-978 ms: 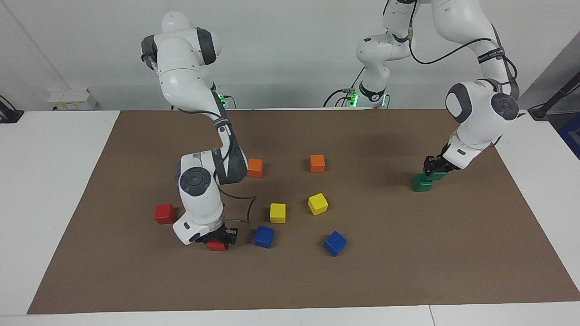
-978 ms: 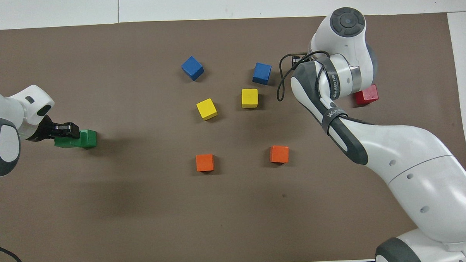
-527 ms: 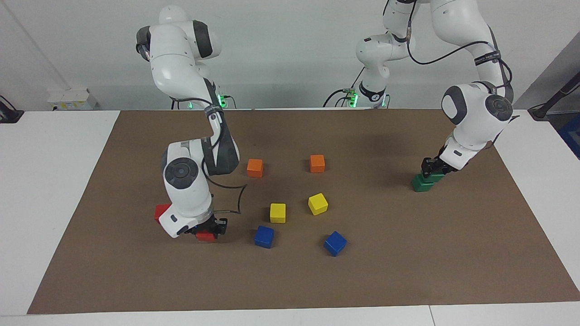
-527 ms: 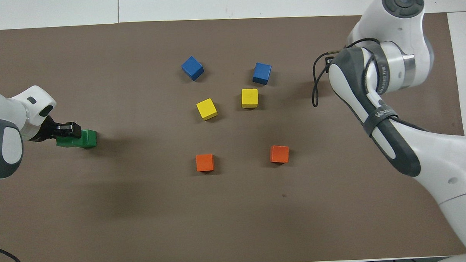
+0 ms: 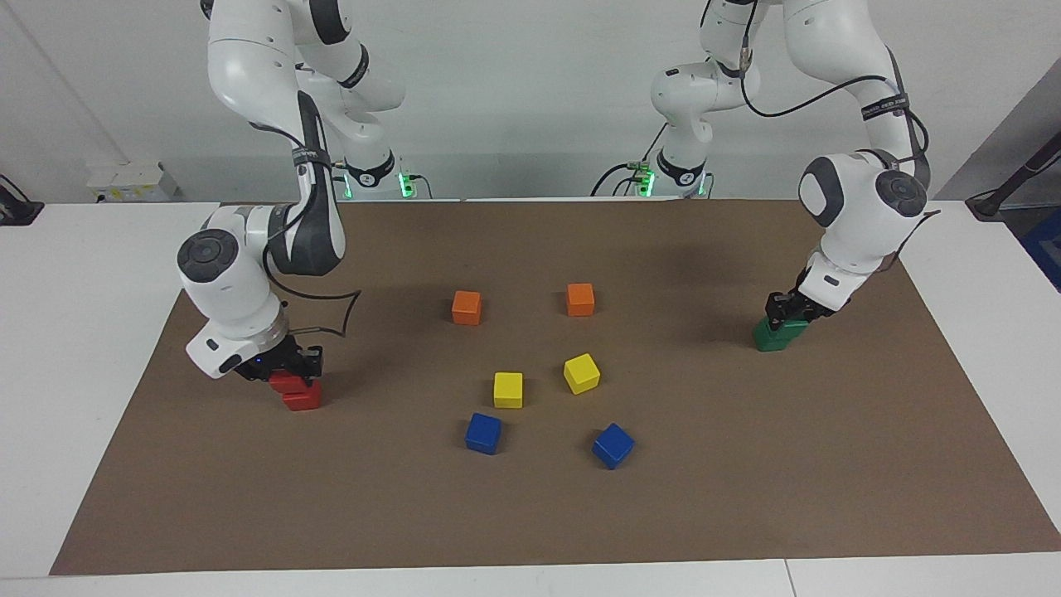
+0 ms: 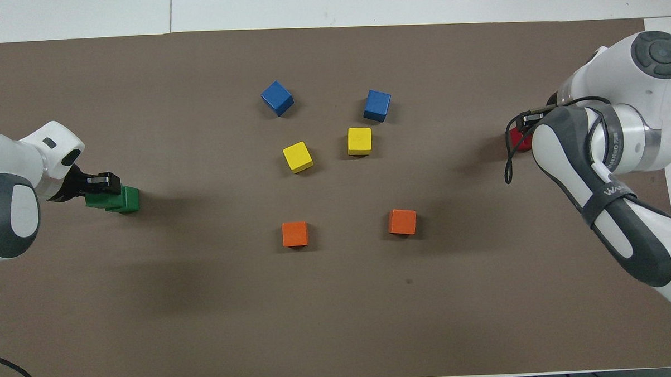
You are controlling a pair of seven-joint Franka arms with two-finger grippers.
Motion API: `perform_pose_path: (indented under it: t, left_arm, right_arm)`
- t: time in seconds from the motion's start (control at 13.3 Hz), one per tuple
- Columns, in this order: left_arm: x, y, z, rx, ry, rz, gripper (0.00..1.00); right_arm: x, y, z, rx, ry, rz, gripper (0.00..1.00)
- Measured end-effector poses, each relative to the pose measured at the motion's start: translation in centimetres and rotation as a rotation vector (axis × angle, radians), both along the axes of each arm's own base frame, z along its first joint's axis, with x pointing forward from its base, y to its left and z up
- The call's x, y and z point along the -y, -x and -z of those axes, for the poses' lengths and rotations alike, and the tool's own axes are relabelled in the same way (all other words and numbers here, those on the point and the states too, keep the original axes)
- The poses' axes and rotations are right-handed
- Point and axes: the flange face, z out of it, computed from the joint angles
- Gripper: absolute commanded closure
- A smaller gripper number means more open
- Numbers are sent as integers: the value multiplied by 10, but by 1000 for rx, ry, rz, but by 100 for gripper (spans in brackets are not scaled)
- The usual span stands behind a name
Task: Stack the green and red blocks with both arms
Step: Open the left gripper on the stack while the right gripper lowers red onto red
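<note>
My right gripper (image 5: 286,373) is shut on a red block (image 5: 284,382) and holds it on or just above the second red block (image 5: 304,400), a little off centre, toward the right arm's end of the brown mat. In the overhead view only a bit of red (image 6: 517,140) shows beside the right arm. My left gripper (image 5: 787,308) is shut on a green block (image 5: 794,325) that sits on or just above the other green block (image 5: 769,338) at the left arm's end. The overhead view shows this gripper (image 6: 102,182) and the green pair (image 6: 125,200).
In the middle of the mat (image 5: 530,514) lie two orange cubes (image 5: 467,308) (image 5: 580,299), two yellow cubes (image 5: 508,390) (image 5: 582,373) and two blue cubes (image 5: 483,433) (image 5: 613,445). White table (image 5: 83,274) surrounds the mat.
My right gripper carried its red block away from the blue cubes toward the right arm's end, over the second red block. My left gripper shifted its green block more squarely over the lower green one.
</note>
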Motion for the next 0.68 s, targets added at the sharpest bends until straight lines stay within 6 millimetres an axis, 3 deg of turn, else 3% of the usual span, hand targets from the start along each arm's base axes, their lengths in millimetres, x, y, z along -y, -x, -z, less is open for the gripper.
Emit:
perform_pose_path:
  t: [0.68]
  left_arm:
    - [1, 2, 3, -3, 0, 1, 100]
  right_arm:
    - [1, -3, 0, 85, -2, -5, 100]
